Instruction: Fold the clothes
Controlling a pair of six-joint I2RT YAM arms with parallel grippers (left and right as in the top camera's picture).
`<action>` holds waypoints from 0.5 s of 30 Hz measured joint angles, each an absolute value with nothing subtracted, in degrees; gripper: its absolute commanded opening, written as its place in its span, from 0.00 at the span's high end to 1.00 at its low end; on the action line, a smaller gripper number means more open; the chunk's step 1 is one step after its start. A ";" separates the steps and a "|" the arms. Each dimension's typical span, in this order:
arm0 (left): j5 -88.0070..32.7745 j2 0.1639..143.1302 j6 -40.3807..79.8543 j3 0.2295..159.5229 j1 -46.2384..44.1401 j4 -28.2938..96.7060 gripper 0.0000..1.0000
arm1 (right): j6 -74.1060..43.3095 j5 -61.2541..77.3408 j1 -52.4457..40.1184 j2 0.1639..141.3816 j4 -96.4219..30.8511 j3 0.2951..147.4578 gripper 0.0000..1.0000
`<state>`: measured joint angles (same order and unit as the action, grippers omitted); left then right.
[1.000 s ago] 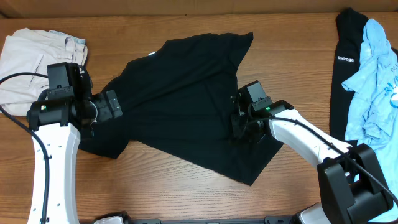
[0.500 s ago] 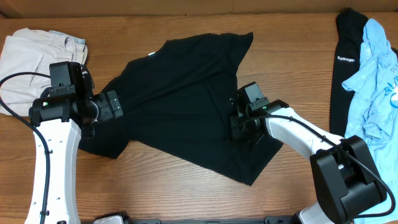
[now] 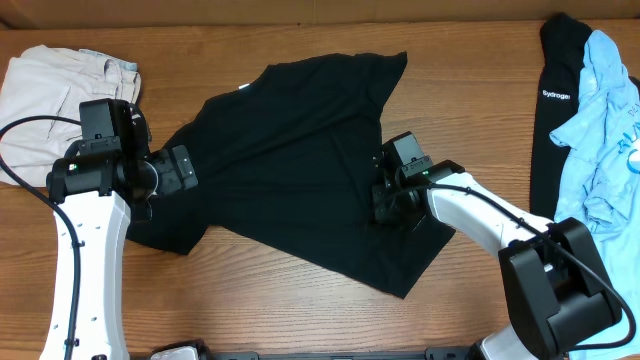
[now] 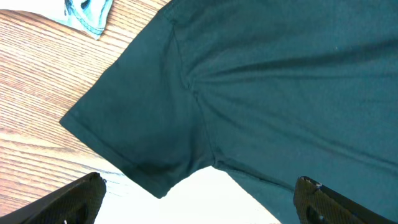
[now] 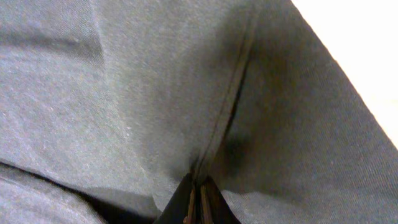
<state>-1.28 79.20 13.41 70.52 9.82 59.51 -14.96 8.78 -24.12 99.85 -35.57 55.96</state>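
Observation:
The plain black T-shirt (image 3: 300,150) lies spread out on the wooden table, with its white neck label (image 3: 244,88) at the upper left. My left gripper (image 3: 195,175) is open and empty high above the shirt's left sleeve (image 4: 143,130), with its fingers wide apart (image 4: 199,205). My right gripper (image 3: 378,205) rests on the shirt's right side. In the right wrist view its fingers (image 5: 198,205) are shut on a pinch of fabric along a seam (image 5: 227,106).
A beige garment (image 3: 55,90) lies crumpled at the back left, beside my left arm. A black garment with white lettering (image 3: 555,90) and a light-blue T-shirt (image 3: 605,130) lie at the right edge. Bare wood (image 3: 260,300) shows in front of the shirt.
My right arm shifted slightly left, its gripper now pinching the shirt. The left arm and the shirt have hardly moved.

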 measured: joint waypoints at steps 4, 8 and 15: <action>-1.28 79.20 13.41 70.52 9.82 59.51 0.00 | -15.00 7.46 -19.62 99.81 -42.41 63.59 0.96; -1.28 79.20 13.41 70.50 9.82 59.37 0.00 | -14.90 2.87 -10.94 99.57 -44.82 76.88 0.96; -1.30 79.20 13.41 70.48 9.82 57.54 0.00 | -12.80 -1.61 4.67 100.20 -24.93 81.03 0.85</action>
